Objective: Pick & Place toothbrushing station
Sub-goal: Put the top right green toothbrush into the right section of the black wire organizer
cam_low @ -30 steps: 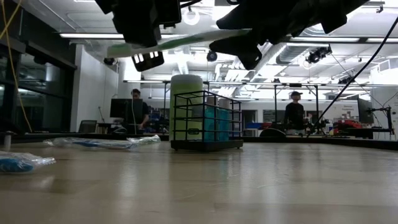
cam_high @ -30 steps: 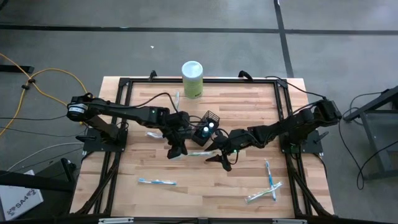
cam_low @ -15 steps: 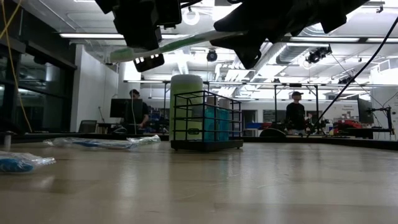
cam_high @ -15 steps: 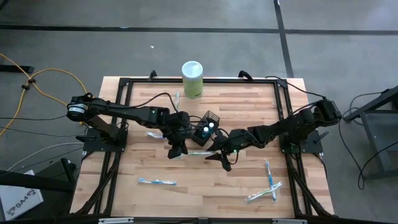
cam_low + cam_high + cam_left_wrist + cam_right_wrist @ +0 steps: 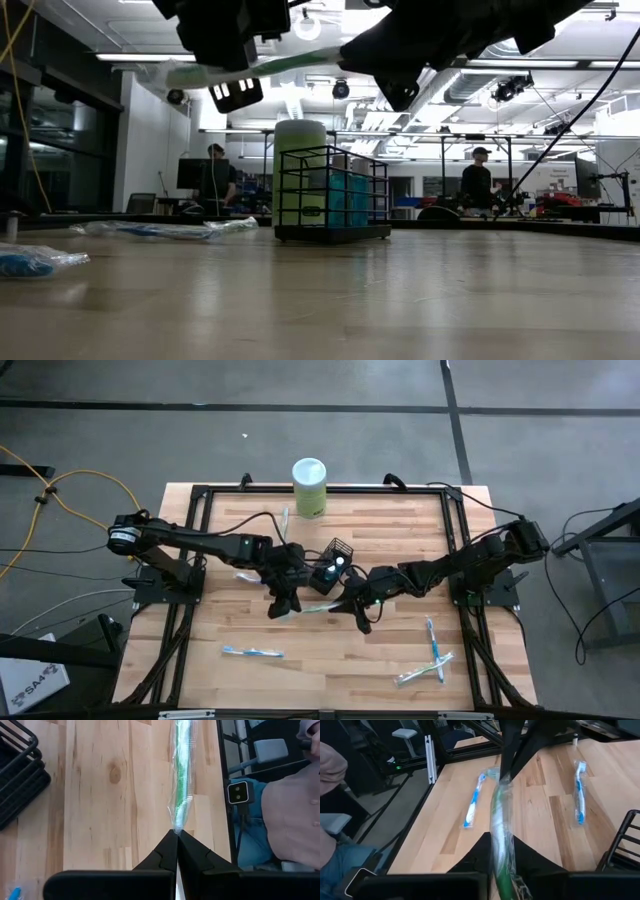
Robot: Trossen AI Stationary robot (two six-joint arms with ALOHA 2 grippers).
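The black wire-mesh holder stands on its base at the table's middle with the teal white-capped tubes in it; it also shows in the low view. A green toothbrush in a clear wrapper hangs in the air just near of the holder, between my two grippers. My left gripper is shut on one end and my right gripper is shut on the other. The low view shows the toothbrush well above the table. My left gripper pinches the clear wrapper's end between its two fingertips. The toothbrush is lifted clear of the table and runs nearly level away from the fingers. My right gripper holds the wrapped toothbrush near its other end, between its two fingers. The fingers lie along the toothbrush, which runs on to the left gripper's fingers. It is clear of the table.
A pale green canister with a white lid stands at the far edge. Wrapped blue toothbrushes lie at the near left, at the near right and left of the holder. A person sits beyond the table's near edge.
The left gripper has kept hold of the green toothbrush. Its end at the left gripper has stayed at about the same height. The right gripper has closed on the toothbrush.
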